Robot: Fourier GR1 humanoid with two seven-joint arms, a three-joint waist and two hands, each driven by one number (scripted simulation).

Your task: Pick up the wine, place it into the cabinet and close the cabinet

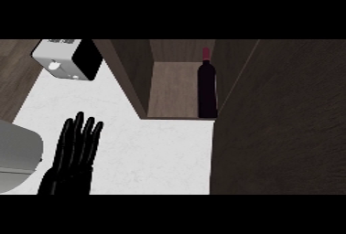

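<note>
The wine bottle [207,89], dark with a red cap, stands upright inside the open cabinet [172,91], against its right side near the front edge. A wide dark wooden door panel [283,119] fills the right of the head view, next to the bottle. My left hand [74,148] rests at the lower left over the white counter, fingers straight and pointing up, holding nothing and well apart from the cabinet. My right hand does not show anywhere.
A white and black appliance [66,58] sits at the upper left on the white counter [155,155]. A grey rounded object [15,157] lies at the left edge, beside my left forearm.
</note>
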